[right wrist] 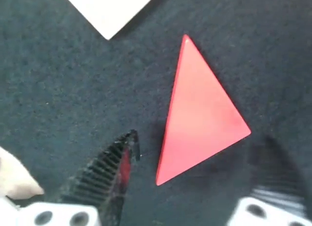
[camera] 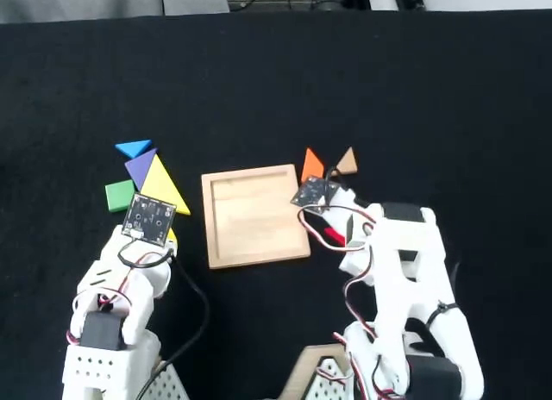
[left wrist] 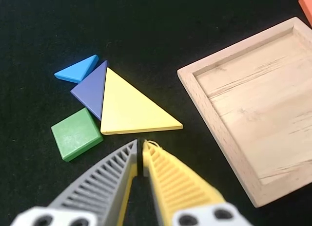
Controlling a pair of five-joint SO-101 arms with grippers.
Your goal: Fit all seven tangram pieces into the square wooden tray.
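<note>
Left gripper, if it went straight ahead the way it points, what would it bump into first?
Probably the yellow triangle: one of its shorter edges lies just beyond the closed tips of the left gripper.

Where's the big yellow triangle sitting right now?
In the high view the yellow triangle lies left of the wooden tray, against the purple triangle and beside the green square, just ahead of the left gripper.
</note>
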